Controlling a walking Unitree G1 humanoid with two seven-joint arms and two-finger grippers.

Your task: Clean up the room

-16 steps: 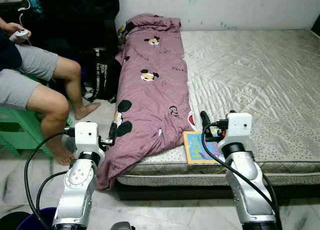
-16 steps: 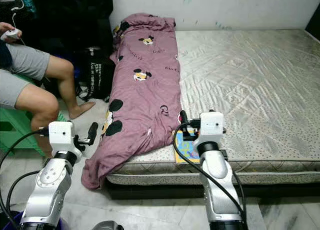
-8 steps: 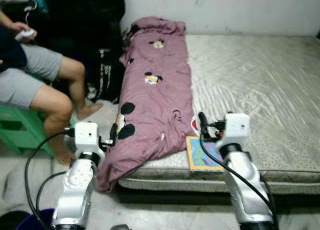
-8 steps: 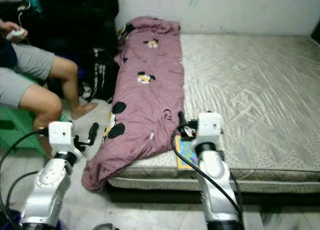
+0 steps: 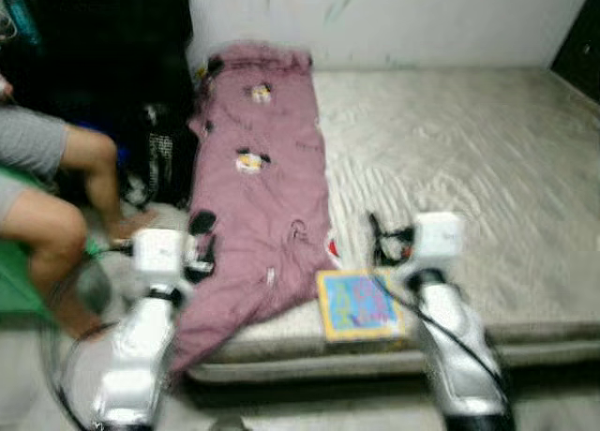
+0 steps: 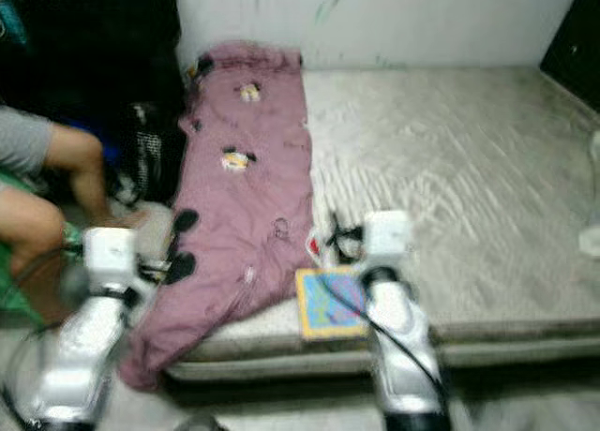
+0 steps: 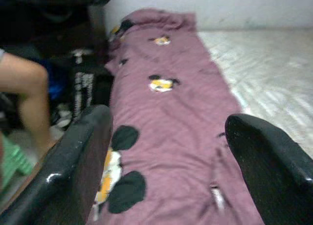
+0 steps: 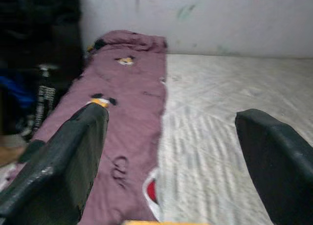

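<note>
Both end effectors [image 7: 166,151] [image 8: 171,156] spread, facing blanket [image 5: 258,197]

**What We Counted by the Bed**

We counted one mattress [image 5: 469,159], one purple cartoon-print blanket [image 5: 262,197] and one colourful picture book [image 5: 356,304]. We counted one black bag [image 5: 155,159] on the floor, one seated person [image 5: 42,197] showing two bare legs, and two grippers, the left gripper [image 7: 166,151] and the right gripper [image 8: 168,151].
</note>
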